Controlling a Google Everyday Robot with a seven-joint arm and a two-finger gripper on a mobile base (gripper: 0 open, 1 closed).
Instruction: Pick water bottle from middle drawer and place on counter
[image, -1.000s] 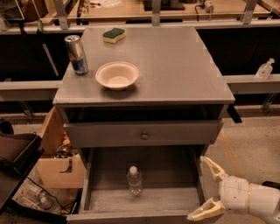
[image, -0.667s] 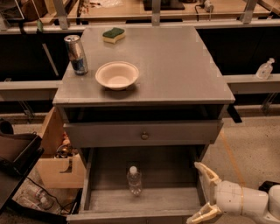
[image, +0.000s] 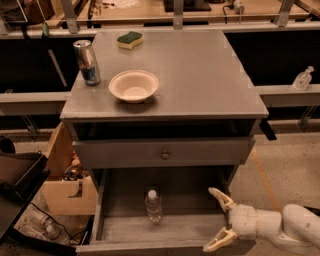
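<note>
- table (image: 200, 75): grey top, carries three things at its left and back.
- drawer (image: 125, 227): pulled out low, bare grey floor.
- tool (image: 209, 219): fingers spread wide, holding nothing, seemingly over the drawer's right front corner, right of the bottle and apart from it.
- bowl (image: 133, 85): white, front left of the top.
- can (image: 87, 62): upright, left of the bowl.
- bottle (image: 153, 205): clear, white cap, upright mid-drawer.
- sponge (image: 130, 39): back edge.

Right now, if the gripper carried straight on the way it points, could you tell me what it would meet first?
Probably the water bottle standing in the middle drawer. The gripper, jaws open, points toward it from the drawer's right end; depth is uncertain.
</note>
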